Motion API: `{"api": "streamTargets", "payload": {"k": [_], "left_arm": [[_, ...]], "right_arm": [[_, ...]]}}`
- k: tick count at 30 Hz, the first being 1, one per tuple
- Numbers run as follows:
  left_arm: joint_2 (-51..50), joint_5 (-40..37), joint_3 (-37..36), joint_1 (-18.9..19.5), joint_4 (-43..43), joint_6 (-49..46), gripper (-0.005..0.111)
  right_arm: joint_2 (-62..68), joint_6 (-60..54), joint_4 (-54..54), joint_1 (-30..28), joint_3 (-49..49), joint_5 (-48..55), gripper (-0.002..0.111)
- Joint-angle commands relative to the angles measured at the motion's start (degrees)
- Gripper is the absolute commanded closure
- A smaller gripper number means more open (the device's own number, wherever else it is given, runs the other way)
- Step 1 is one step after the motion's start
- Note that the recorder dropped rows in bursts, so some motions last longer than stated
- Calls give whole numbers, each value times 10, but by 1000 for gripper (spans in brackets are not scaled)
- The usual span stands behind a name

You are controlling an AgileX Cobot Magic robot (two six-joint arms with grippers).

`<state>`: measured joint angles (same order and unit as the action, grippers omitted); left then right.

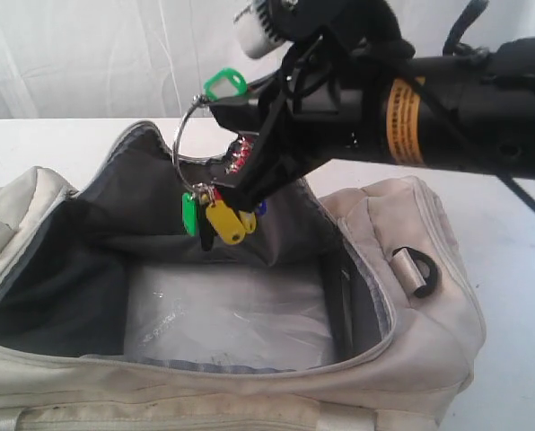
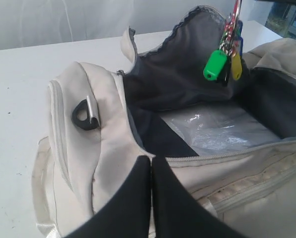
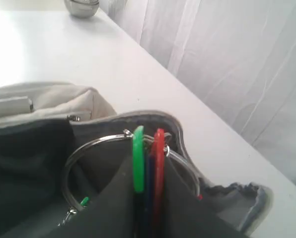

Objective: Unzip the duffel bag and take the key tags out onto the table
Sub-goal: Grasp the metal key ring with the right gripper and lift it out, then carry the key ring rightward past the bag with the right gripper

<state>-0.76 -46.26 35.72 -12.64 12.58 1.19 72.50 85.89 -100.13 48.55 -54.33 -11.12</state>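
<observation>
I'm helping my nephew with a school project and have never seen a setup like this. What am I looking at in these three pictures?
It is a robot with two arms. One picture comes from a camera off the arms; the other two sit on its wrists. On the white table lies a cream duffel bag, unzipped and wide open. The right gripper has its fingers closed on a bunch of coloured key tags on a metal ring, lifted above the bag's opening. The left gripper is shut, with its black fingers in the air, clear of the bag.

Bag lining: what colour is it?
Dark grey lining, seen best in the exterior view.
</observation>
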Motion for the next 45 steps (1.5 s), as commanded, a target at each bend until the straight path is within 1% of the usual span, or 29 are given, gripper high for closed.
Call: {"api": "streamTargets", "payload": {"k": [1,6,15,19,23,25,26,27,29,31,32,34,36,38,40,41,43,45], "left_arm": [[3,-15,-3,-1,8,-1,99],[3,-32,-3,-1,11,-1,99],[3,-34,-3,-1,14,-1,99],[3,-34,-3,-1,19,-1,99],[3,-19,-3,-1,20,-1,99],[-3,9,-4,-1,20,-1,93],[-10,43,-19,-1,29,-1,86],[-13,57,-28,-1,37,-1,82],[-36,108,-80,-1,73,-1,57],[-67,144,-115,-1,84,-1,43],[-78,161,-124,-1,84,-1,42],[-119,203,-137,-1,107,-4,42],[-162,234,-139,-1,171,-67,42],[-200,257,-139,-1,238,-140,42],[-236,273,-136,-1,289,-202,42],[-256,278,-134,-1,308,-226,42],[-291,278,-129,-1,321,-258,42],[-327,279,-122,-1,321,-266,42]], "right_arm": [[-26,2,2,1,-12,23,108],[-63,-2,2,1,-12,57,108],[-149,-2,2,-1,-7,64,108],[-190,-2,2,-1,13,91,108],[-241,-2,2,-1,55,101,108],[-264,4,2,-1,77,107,108],[-279,4,2,-1,90,118,108],[-287,4,2,-1,97,126,108],[-322,4,2,-1,118,153,108],[-353,4,2,-1,124,184,108],[-366,-1,2,-1,125,194,108],[-393,-38,36,-1,128,223,108],[-411,-131,129,-1,131,257,108],[-421,-242,246,-1,131,308,108],[-427,-403,391,-1,131,373,108],[-429,-465,442,-1,131,401,108],[-434,-567,533,-1,131,420,108],[-438,-589,560,-1,131,408,108]]}}
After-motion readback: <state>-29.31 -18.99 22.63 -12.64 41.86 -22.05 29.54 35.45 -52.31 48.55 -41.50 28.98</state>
